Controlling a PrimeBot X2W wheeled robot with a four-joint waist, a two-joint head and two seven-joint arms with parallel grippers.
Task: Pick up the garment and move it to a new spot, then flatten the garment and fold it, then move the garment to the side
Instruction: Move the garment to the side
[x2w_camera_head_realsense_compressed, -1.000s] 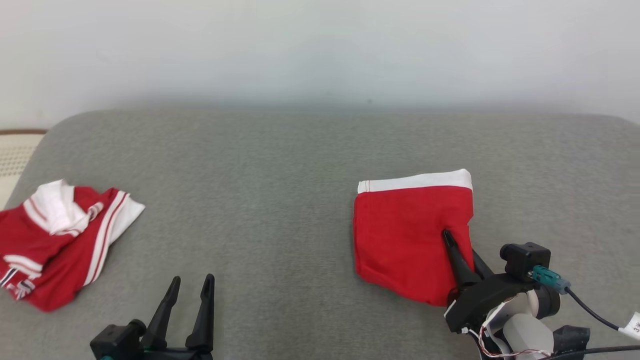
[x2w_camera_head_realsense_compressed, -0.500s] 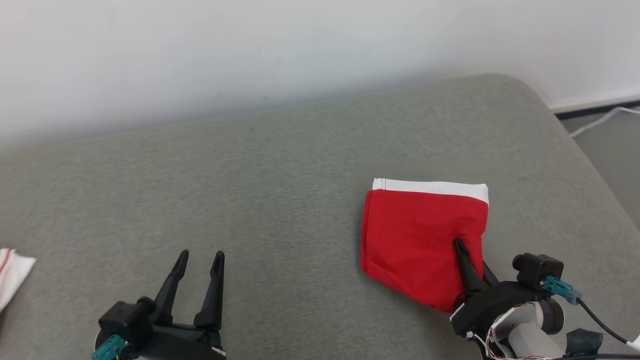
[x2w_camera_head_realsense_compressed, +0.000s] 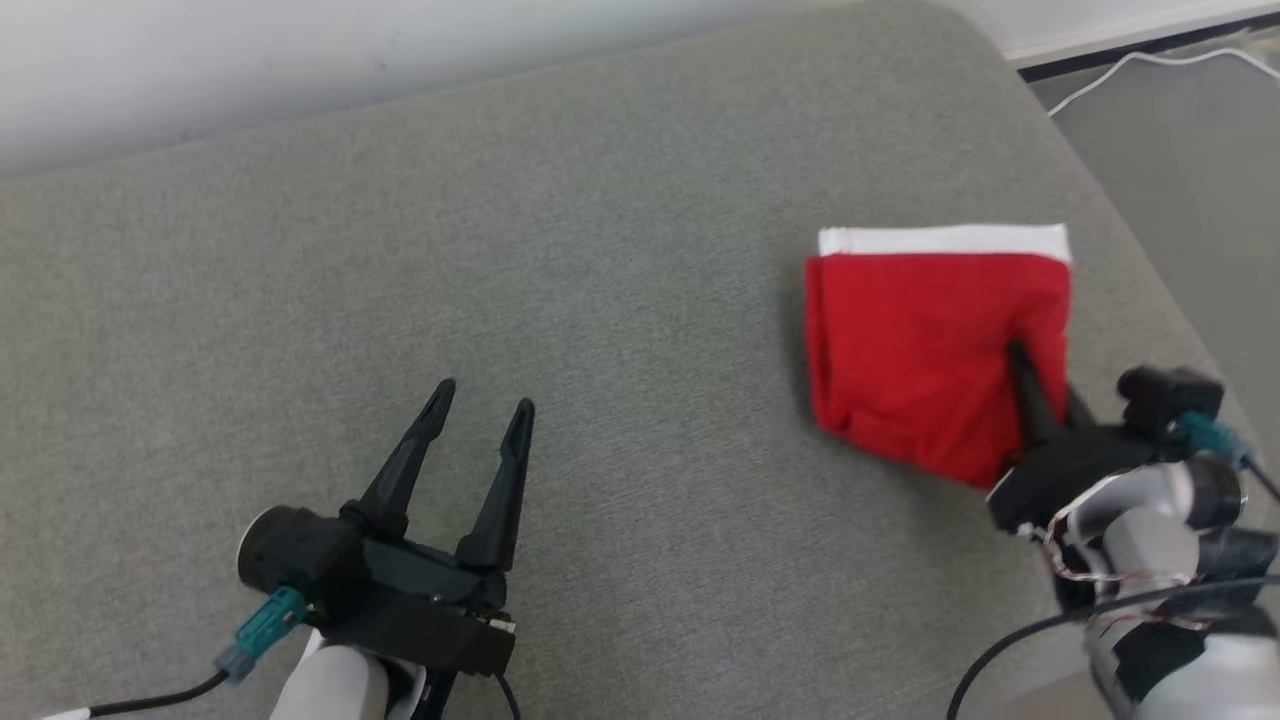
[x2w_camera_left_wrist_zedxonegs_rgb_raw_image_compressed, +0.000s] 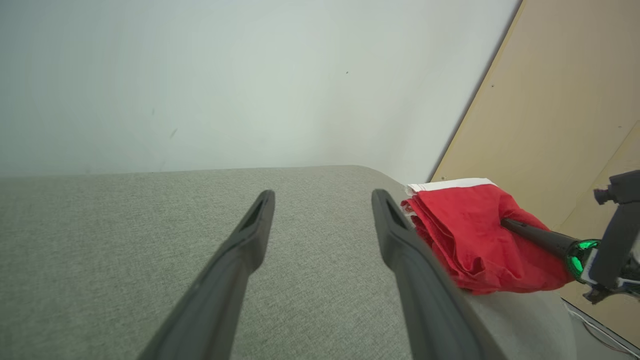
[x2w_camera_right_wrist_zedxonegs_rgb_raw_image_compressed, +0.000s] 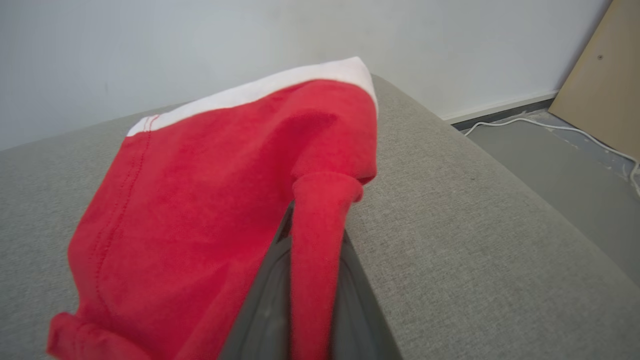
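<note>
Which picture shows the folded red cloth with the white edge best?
The head view: the whole folded red fabric garment with white band shows, right gripper pinching its near edge. The left wrist view gives it side-on; the right wrist view crops it.

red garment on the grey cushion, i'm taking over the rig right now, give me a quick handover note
Left gripper: open, empty, above the grey cushion.
Right gripper: shut on the red garment at its near edge, cloth bunched up there.
Garment: folded into a rough square, white band on the far side, near the cushion's right end.
Done: flattening and folding, judging by its shape.
Left: set it down at the side and release.
</note>
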